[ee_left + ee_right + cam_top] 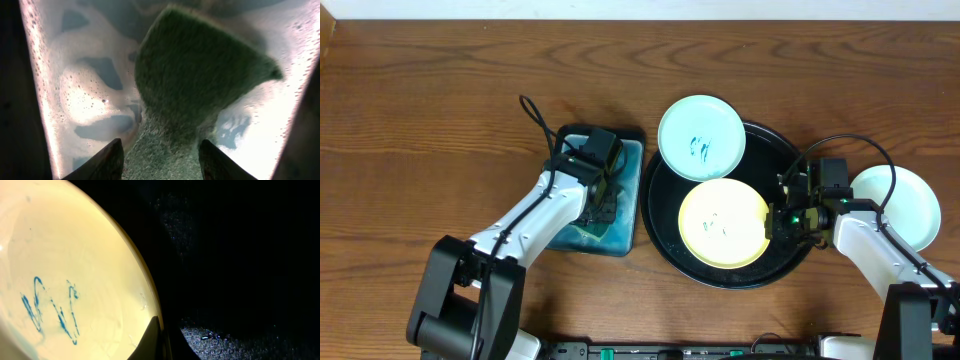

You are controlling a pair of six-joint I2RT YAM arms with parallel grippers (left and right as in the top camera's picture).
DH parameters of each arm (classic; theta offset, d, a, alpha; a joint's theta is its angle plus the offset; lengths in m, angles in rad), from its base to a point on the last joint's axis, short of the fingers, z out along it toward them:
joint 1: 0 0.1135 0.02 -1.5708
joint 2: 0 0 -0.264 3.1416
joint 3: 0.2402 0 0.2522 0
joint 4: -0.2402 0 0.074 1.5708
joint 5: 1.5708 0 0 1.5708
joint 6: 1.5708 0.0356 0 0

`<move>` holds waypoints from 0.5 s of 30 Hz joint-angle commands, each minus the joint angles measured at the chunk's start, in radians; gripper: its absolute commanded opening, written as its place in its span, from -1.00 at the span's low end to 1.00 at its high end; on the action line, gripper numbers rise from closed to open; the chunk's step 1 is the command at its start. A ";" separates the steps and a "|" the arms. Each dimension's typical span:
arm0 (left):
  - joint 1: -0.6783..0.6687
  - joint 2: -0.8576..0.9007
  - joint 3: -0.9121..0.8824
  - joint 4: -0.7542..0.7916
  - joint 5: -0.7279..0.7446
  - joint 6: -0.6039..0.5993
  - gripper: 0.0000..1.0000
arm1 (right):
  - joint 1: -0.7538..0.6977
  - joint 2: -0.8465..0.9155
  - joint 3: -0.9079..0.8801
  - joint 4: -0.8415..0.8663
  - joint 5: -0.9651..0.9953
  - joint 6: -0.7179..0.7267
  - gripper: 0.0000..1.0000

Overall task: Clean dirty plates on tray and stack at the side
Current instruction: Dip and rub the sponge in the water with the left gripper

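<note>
The black tray (665,195) holds the yellow plate (723,222), which bears teal scribbles. A mint plate (701,137) with a teal scribble rests on the tray's upper-left rim. A second mint plate (895,205), with no marks, lies on the wood to the right of the tray. My right gripper (782,218) is shut on the yellow plate's right rim; in the right wrist view one finger (162,340) lies over the plate (75,255), with the tray (240,255) beside it. My left gripper (600,205) is down in the basin, its fingers (161,145) closing on a green sponge (200,75).
The rectangular basin (628,200) of blue soapy water (85,95) stands just left of the tray, nearly touching it. Bare wood-grain tabletop (440,120) stretches to the far left and along the back.
</note>
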 commanded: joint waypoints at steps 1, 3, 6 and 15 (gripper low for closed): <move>0.008 -0.003 -0.039 0.000 -0.004 -0.025 -0.03 | 0.011 0.003 -0.018 -0.005 0.013 0.011 -0.98; 0.008 -0.003 -0.048 0.006 0.000 -0.025 -0.04 | 0.011 0.003 -0.018 -0.006 0.013 0.011 -0.97; 0.008 -0.002 -0.068 0.031 0.048 -0.025 -0.13 | 0.011 0.003 -0.018 -0.007 0.012 0.011 -0.97; 0.008 -0.002 -0.127 0.077 0.071 -0.024 -0.85 | 0.011 0.003 -0.018 -0.007 0.013 0.011 -0.97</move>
